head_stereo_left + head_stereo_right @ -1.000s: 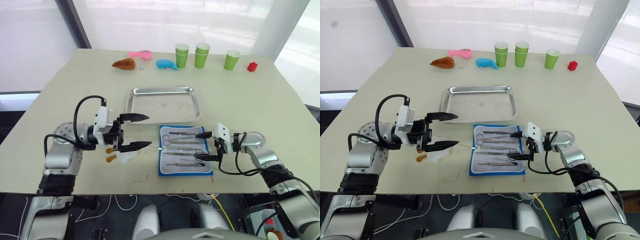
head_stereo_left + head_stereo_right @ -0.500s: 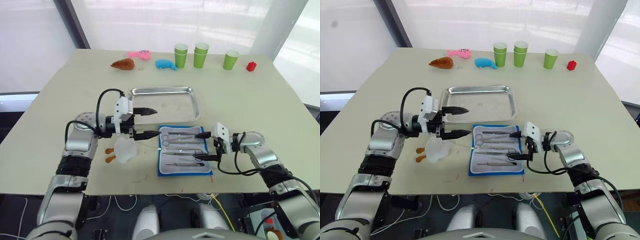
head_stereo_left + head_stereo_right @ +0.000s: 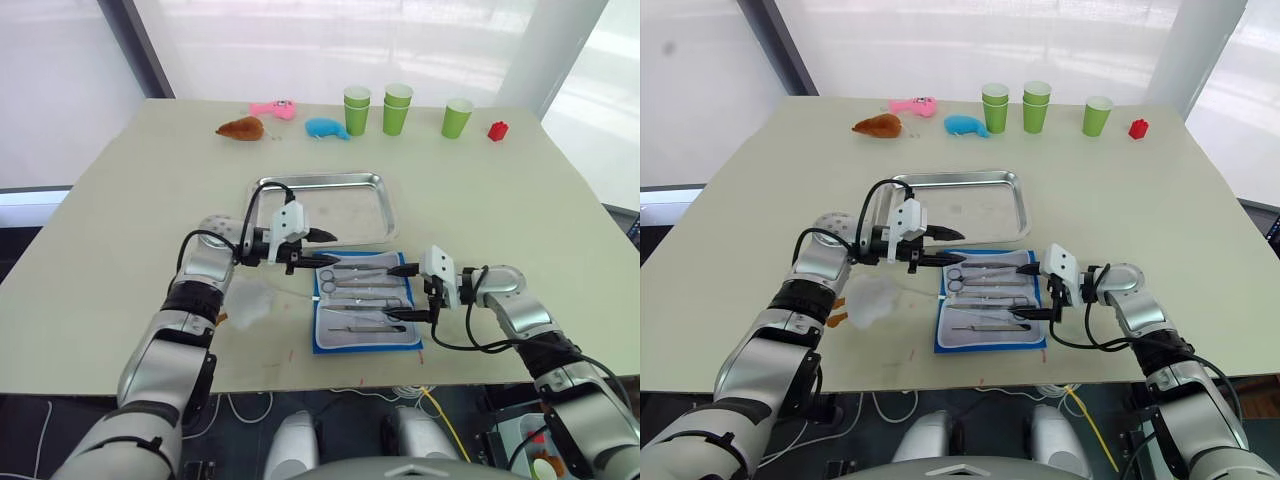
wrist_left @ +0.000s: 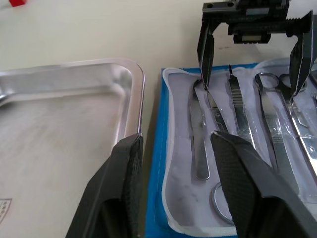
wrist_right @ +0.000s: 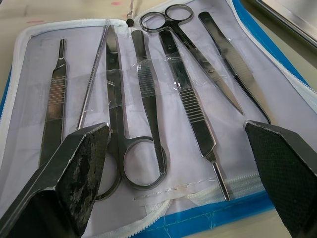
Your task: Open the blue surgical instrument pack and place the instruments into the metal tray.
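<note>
Pale beige tabletop (image 3: 520, 200) under bright windows is carrying everything; green paper cups (image 3: 400, 108) and small plush toys (image 3: 324, 128) are lining its far edge at the top of the frame. At centre, the flat blue fabric surgical instrument pack (image 3: 367, 343) is lying open, its pale lining showing, with the thin silver metal instruments (image 3: 368, 283) still held in a row under clear straps. Just beyond it, near but apart, the shallow shiny steel tray (image 3: 385, 205) is sitting with nothing in it.

Over the last second the left gripper (image 3: 328, 246) has been swinging in from the left of the frame, and is now hovering with its black fingers moderately parted at the pack's upper left corner, beside the ring handles. The right gripper (image 3: 408, 292) is staying wide apart over the pack's right edge, gripping nothing. Opening looks finished; the first pick-up seems to be starting, with no tool transferred yet.
</note>
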